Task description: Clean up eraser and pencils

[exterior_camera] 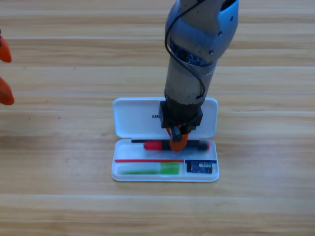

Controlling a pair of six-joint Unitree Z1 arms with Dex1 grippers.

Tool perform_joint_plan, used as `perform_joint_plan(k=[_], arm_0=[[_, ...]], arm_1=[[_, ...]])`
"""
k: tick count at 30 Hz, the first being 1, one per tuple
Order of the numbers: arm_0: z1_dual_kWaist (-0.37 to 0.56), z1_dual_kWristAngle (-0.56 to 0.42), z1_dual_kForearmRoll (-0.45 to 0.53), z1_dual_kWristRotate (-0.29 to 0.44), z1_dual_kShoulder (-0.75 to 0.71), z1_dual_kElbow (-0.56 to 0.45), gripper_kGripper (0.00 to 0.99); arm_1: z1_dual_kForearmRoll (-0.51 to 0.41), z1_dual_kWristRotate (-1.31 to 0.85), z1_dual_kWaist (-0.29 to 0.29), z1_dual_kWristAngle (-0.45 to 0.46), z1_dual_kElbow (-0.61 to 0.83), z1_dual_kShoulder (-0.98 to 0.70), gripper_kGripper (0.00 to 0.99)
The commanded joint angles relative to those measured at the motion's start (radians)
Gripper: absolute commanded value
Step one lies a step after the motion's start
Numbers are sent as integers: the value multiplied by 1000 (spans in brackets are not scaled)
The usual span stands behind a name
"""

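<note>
While the right gripper (178,140) points straight down into the open white case (129,118), its orange jaws sit on the red-and-black pencil (156,145) lying across the tray; whether they pinch it, I cannot tell. Below, the green pencil (150,170) lies beside the eraser (201,167). At the left edge, the left gripper (5,73) waits, jaws spread.

Right arm (189,73) blocks case lid (133,118) centre; table (59,196) open around case; left pincer (4,73) at left edge.
</note>
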Motion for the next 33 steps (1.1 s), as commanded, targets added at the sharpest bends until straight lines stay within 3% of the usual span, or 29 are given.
perform_joint_plan(k=[1,8,14,17,20,26,29,33], arm_0=[[16,-12,-20,-12,-10,19,990],[16,-12,-25,-19,9,13,990],[27,-12,-60,-24,49,-10,990],[53,-27,-111,-30,93,-18,990],[93,-53,-191,-32,158,-24,990],[163,-124,-376,-41,334,-84,983],[171,-176,-404,-44,425,-147,936],[170,-231,-413,-44,512,-211,723]], arm_1=[[19,21,29,13,3,49,821],[19,25,35,60,61,-83,904],[8,36,38,218,229,-383,917],[-69,73,38,292,351,-531,917],[-177,126,-2,363,469,-650,917],[-303,214,-43,432,633,-825,934],[-380,248,-51,433,703,-922,939],[-391,263,-51,447,729,-963,945]])
